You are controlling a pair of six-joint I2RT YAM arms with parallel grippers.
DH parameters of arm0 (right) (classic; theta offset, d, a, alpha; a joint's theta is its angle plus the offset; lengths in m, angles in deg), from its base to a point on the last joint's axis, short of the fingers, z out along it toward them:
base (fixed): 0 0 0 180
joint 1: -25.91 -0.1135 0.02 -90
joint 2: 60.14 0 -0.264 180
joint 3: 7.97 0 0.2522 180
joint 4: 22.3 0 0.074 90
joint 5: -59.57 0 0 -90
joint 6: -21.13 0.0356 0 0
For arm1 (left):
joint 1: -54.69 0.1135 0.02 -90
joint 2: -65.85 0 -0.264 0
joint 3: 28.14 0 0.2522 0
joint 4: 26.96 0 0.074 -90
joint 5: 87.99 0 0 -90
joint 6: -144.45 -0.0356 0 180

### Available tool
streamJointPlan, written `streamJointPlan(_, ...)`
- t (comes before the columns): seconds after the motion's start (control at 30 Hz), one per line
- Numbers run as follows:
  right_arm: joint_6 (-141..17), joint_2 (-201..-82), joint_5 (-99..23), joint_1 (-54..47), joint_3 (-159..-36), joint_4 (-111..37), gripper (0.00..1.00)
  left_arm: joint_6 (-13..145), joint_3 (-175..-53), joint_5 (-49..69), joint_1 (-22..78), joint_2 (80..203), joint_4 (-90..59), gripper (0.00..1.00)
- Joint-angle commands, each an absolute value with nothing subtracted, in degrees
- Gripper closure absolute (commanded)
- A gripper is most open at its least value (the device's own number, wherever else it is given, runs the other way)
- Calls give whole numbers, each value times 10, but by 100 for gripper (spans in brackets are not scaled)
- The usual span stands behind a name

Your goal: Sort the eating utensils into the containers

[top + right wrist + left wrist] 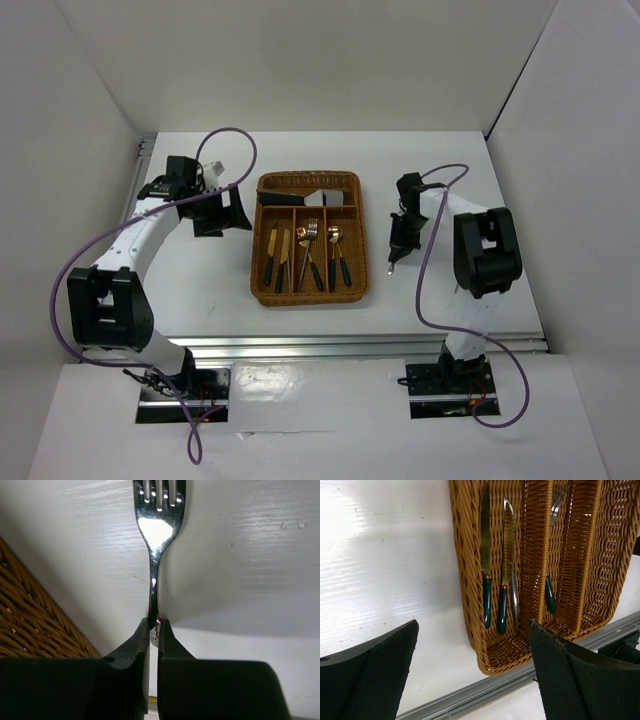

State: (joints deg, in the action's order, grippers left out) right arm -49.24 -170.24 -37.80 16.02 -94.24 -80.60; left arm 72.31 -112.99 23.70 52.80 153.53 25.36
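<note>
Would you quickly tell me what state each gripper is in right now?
Left gripper: open, holding nothing.
Right gripper: closed on a fork.

A white tabletop (200, 290) with a faint wood grain fills the scene. White panels box it in: a left wall (60, 150) along the left edge, a back wall (320, 60) along the far edge and a right wall (580, 150) along the right edge. A dark seam (520, 73) rises from the far right corner. A silver rail (330, 347) lines the near edge, with a white ledge (320, 420) below it. In the left wrist view, glare washes out part of the tabletop.
</note>
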Motion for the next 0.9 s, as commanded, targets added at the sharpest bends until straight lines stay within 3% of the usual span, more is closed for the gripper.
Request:
streamJointPlan(0.0, -464, -1698, -309, 156, -946, -821, 100, 710, -1146, 242, 532, 1539, 256, 5)
streamJointPlan(0.13, -451, -1639, -302, 149, -1027, -885, 100, 704, -1146, 242, 532, 1534, 261, 5)
streamJointPlan(0.27, -445, -1620, -293, 76, -1161, -948, 100, 704, -1151, 242, 537, 1528, 261, 5)
streamJointPlan(0.43, -403, -1703, -261, -47, -1319, -1035, 100, 699, -1146, 248, 542, 1523, 261, 5)
streamJointPlan(0.63, -330, -1718, -344, -130, -1222, -930, 100, 699, -1141, 248, 558, 1501, 266, 5)
streamJointPlan(0.87, -306, -1776, -339, -178, -1214, -912, 100, 699, -1134, 253, 570, 1489, 266, 5)
